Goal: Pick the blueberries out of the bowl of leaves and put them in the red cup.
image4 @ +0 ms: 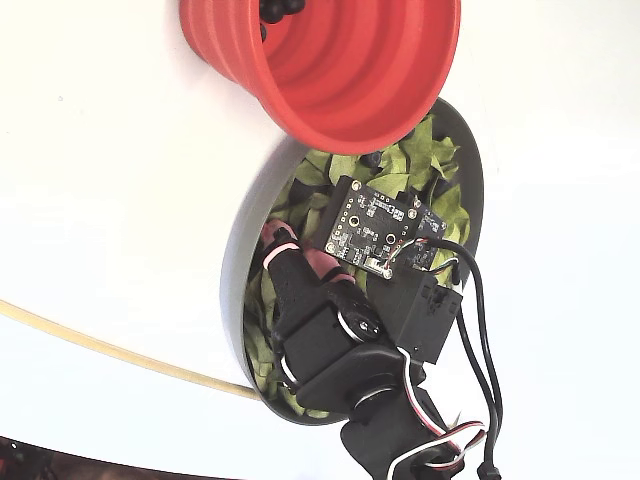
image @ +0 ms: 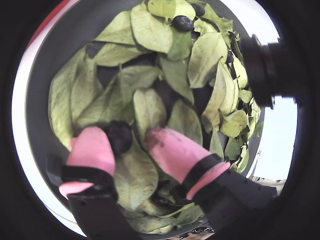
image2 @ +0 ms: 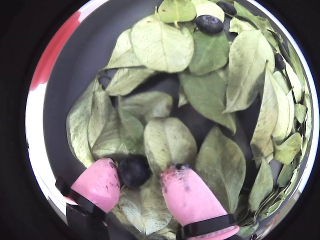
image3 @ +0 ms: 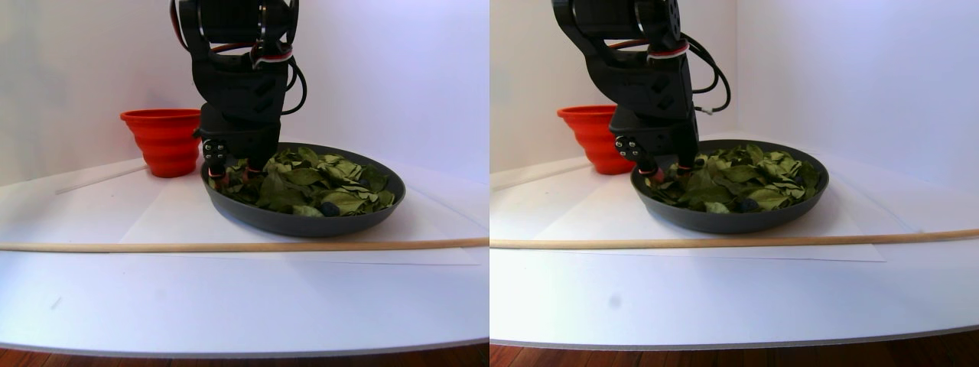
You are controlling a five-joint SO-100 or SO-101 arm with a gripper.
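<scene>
- Reaching down into the bowl, the gripper has its pink fingertips pressed among the leaves.
- The jaws stand partly open around one of the blueberries, which touches the left finger in both wrist views; a gap remains on the right, so nothing is clamped.
- Another berry lies on the leaves at the bowl's far side.
- The red cup stands on the desk just beside the bowl, with dark berries inside.
</scene>
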